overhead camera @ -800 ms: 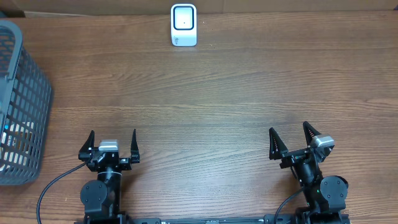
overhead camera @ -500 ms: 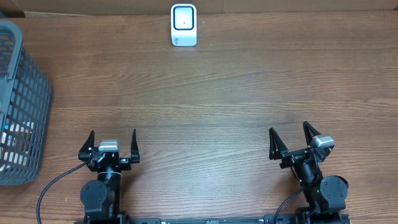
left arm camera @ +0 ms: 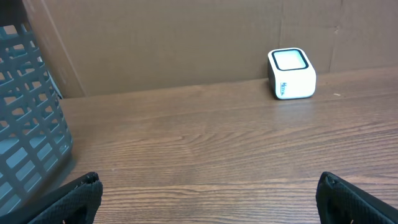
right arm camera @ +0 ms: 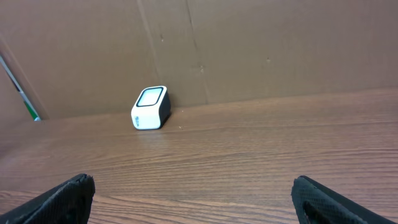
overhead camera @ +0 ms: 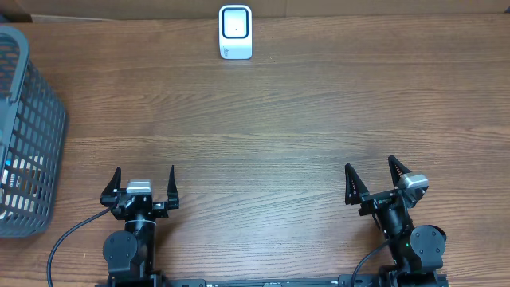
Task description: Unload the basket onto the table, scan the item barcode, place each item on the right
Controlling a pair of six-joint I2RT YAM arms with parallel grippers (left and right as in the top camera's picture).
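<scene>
Overhead: you see nothing moved since the earlier frames | left claw (overhead camera: 144, 171) and right claw (overhead camera: 369, 163) both spread wide, empty | scanner (overhead camera: 235, 32) at worktop (overhead camera: 279, 119) far edge; basket (overhead camera: 36, 112) left, pale items (overhead camera: 17, 177) inside visible only here; right wrist misses basket

The brown wood-grain table (overhead camera: 271, 119) fills the overhead view from edge to edge. At its left side sits a dark grey plastic lattice basket (overhead camera: 38, 151), upright and partly out of view. Along the far edge a creased brown cardboard wall (left arm camera: 174, 43) stands.
</scene>
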